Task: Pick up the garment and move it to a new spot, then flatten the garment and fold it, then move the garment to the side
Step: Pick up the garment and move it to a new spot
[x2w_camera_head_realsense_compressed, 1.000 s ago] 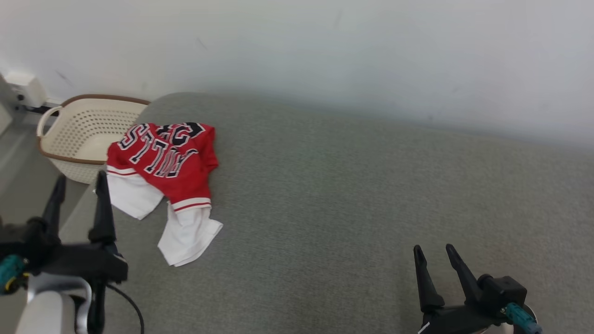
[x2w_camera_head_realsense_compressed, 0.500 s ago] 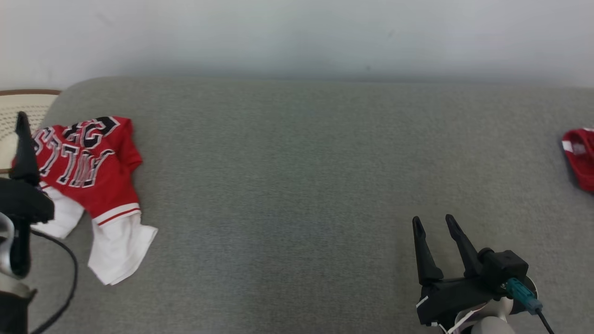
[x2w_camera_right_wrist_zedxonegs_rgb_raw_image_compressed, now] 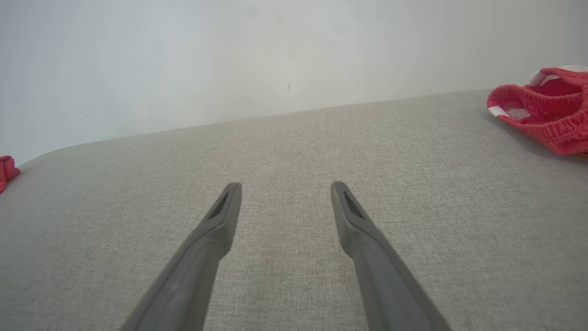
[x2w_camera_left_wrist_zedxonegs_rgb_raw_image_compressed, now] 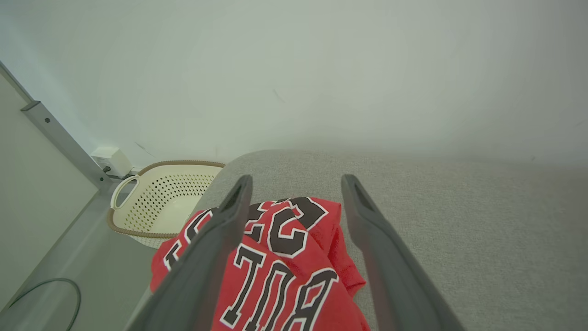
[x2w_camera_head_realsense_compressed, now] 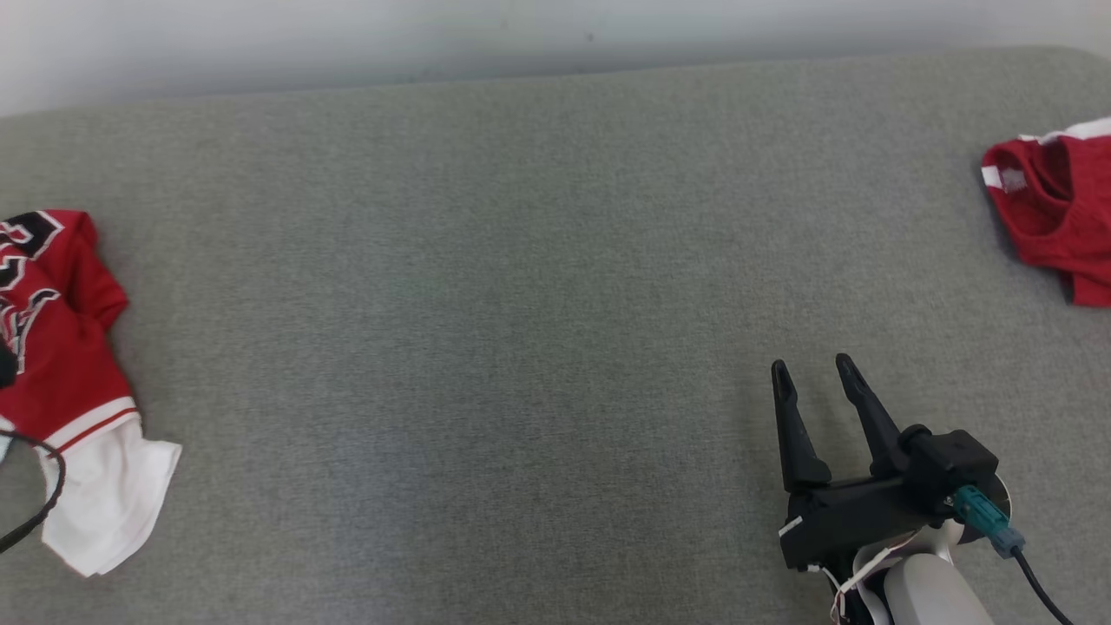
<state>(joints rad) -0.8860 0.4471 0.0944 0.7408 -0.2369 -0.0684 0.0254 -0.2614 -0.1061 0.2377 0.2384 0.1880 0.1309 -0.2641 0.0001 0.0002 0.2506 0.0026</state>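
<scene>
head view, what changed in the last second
The camera swung right; nothing on the grey surface moved. The jersey now sits at the left edge, and a red garment came in at right. Right pincer and left pincer stayed open, empty.

The right gripper (x2w_camera_head_realsense_compressed: pixel 811 365) sits at the lower right of the head view, pointing up with its jaws apart and empty. The left gripper (x2w_camera_left_wrist_zedxonegs_rgb_raw_image_compressed: pixel 296 184) rises from the bottom of its wrist view, jaws also wide apart.

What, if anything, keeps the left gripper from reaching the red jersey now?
Likely nothing, so yes: the left gripper is open and aimed over the red jersey on the grey cushion, nothing lying between them.
</scene>
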